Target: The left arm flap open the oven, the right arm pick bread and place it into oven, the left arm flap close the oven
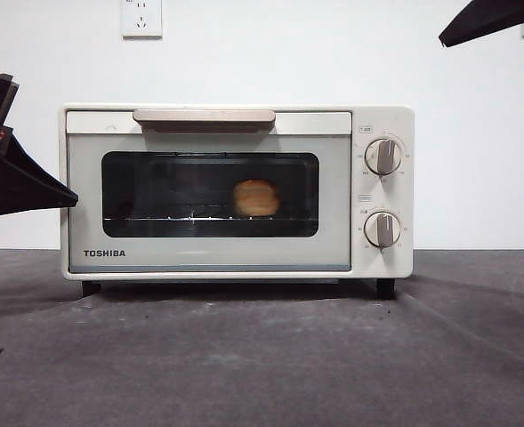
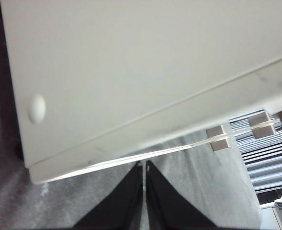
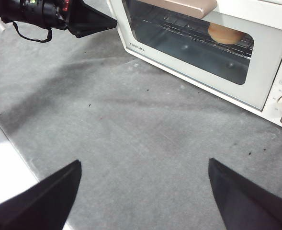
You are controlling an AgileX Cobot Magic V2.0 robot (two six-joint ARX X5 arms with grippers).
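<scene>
Front view: oven stands on the grey counter, door shut, bread on the rack inside. Left gripper sits just beside the oven's side, jaws pressed together. Right gripper hovers well clear, jaws wide apart.

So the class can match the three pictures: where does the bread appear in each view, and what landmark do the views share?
Front view: the bread sits on the rack behind the shut door's window, right of centre.
Left wrist view: not in it; only the oven's cream side shows.
Right wrist view: the bread lies behind the glass, under the handle's end.
Shared landmark: the oven.
</scene>
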